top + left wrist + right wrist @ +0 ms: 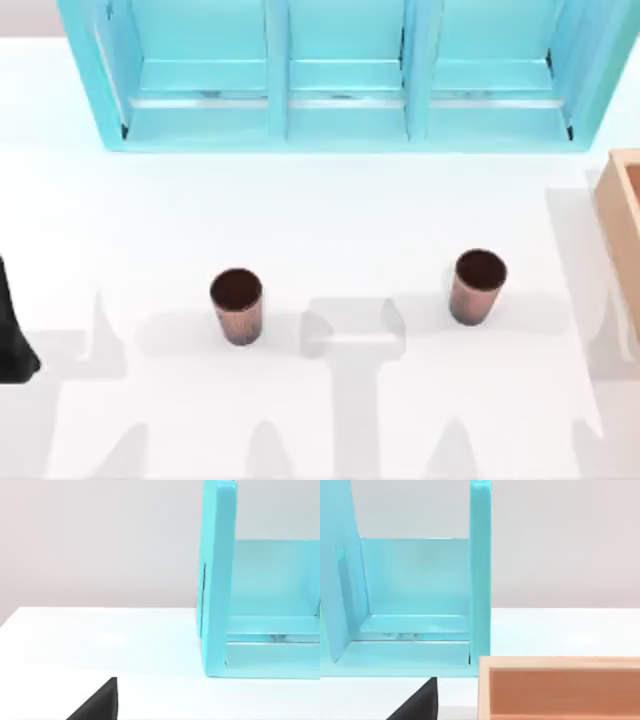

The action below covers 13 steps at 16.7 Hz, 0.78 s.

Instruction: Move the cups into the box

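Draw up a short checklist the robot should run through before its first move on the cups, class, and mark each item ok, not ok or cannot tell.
1. Both cups upright: left cup and right cup stand with mouths up. Ok.
2. Cups apart from each other, with bare table around each: ok.
3. Box reachable: the tan box sits at the table's right edge, with the right cup nearer to it. Ok.
4. Box interior free: part of its inside shows in the right wrist view, the rest is out of frame. Cannot tell.
5. Turquoise shelf unit stands behind the cups, apart from them. Ok.
6. Cups in box: none yet. Not ok.
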### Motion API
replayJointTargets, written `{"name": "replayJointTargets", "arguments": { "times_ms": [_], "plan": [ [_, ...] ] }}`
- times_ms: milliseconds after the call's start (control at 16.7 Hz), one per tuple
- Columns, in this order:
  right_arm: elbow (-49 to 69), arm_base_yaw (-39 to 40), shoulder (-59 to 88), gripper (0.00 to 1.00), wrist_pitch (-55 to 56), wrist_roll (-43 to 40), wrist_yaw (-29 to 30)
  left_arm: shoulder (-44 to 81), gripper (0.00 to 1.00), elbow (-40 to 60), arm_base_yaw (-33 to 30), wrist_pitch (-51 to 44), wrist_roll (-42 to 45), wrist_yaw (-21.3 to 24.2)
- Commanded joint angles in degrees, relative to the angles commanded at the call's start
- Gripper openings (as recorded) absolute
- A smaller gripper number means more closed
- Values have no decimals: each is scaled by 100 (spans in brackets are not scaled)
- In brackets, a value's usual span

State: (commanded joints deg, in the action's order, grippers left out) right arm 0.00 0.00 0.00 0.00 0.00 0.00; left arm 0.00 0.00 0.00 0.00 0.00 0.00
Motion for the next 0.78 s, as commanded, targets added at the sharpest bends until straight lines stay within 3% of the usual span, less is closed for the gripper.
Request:
{"name": "replayJointTargets", "arguments": {
  "times_ms": [360, 780],
  "plan": [
    [592, 186, 582, 100, -490, 191, -19, 0, 100, 0, 0, 0, 0, 0],
    [3593, 929, 3848, 100, -2790, 953, -21, 0, 100, 0, 0, 0, 0, 0]
  ]
}}
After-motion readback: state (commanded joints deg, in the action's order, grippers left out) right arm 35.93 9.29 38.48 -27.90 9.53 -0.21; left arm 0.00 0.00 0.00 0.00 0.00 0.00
